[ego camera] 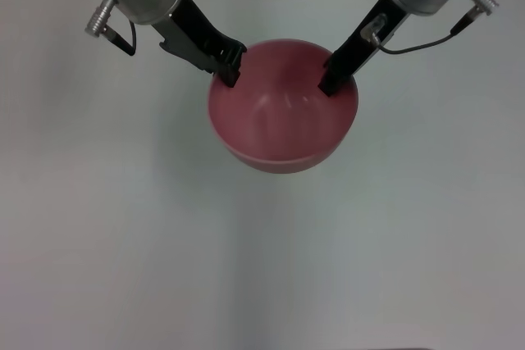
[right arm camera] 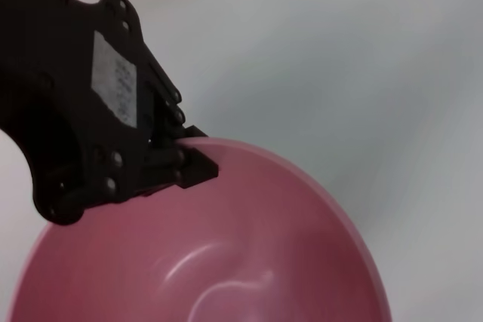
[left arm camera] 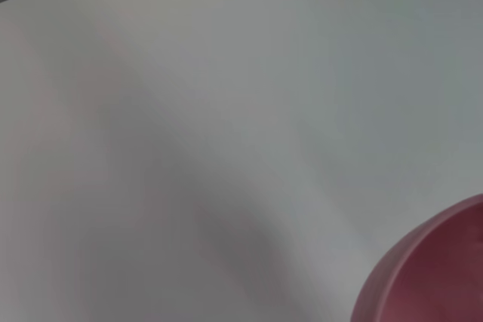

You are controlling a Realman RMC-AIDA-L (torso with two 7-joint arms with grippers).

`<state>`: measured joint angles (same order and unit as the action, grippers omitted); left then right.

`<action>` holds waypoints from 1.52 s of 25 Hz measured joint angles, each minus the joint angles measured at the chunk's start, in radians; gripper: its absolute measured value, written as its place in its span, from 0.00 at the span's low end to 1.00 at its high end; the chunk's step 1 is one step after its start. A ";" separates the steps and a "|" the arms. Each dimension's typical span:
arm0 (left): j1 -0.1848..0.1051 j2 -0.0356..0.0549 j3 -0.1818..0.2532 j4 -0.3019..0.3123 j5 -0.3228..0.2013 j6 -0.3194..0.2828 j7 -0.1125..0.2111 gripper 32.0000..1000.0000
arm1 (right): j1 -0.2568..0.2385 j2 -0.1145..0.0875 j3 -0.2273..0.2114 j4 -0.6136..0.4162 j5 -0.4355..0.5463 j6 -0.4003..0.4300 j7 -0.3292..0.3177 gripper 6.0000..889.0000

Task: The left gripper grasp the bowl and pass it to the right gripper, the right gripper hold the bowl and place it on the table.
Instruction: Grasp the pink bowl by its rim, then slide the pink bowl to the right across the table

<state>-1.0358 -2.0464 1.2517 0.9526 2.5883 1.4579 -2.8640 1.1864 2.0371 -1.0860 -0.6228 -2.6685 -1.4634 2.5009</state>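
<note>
The pink bowl (ego camera: 283, 120) hangs above the white table (ego camera: 123, 227), and each gripper grips one side of its rim. My left gripper (ego camera: 230, 67), chunky and black under the green ring, is shut on the rim on the left. My right gripper (ego camera: 330, 81), slim and black under the cyan ring, pinches the opposite rim. The right wrist view looks down into the bowl (right arm camera: 226, 262) and shows the right gripper clamped over the rim. Only an edge of the bowl (left arm camera: 430, 277) shows in the left wrist view, over bare table.
White tabletop (ego camera: 394, 243) spreads around and below the bowl on all sides. A thin dark cable (ego camera: 426, 43) loops beside the right arm.
</note>
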 joint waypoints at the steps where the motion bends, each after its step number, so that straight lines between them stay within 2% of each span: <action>1: 0.000 0.0005 0.000 0.000 -0.002 0.000 0.000 0.02 | -0.001 0.000 0.000 0.000 0.000 0.000 0.000 0.11; 8: -0.002 0.0029 0.000 -0.008 0.000 0.006 -0.001 0.04 | -0.002 0.000 0.000 0.000 0.000 0.000 -0.001 0.10; 13: -0.001 0.0032 -0.004 -0.005 0.000 0.007 -0.001 0.24 | -0.002 0.000 0.000 0.000 0.000 0.000 -0.001 0.08; 25: 0.001 0.0031 -0.010 -0.003 -0.001 0.007 0.000 0.49 | -0.005 -0.001 0.000 0.000 -0.001 0.000 0.000 0.06; 30: 0.001 0.0031 -0.009 -0.002 -0.001 0.007 0.000 0.74 | -0.007 -0.002 0.000 0.000 -0.001 0.000 0.001 0.06; 35: 0.001 0.0031 -0.009 -0.001 -0.001 0.015 0.000 0.85 | -0.007 -0.002 0.000 0.000 -0.001 0.000 0.001 0.06; 38: 0.002 0.0031 -0.009 -0.001 -0.001 0.030 0.000 0.85 | -0.007 -0.002 0.000 0.000 -0.001 0.000 0.001 0.06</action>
<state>-1.0341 -2.0432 1.2426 0.9521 2.5878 1.4879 -2.8640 1.1793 2.0355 -1.0860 -0.6227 -2.6692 -1.4634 2.5020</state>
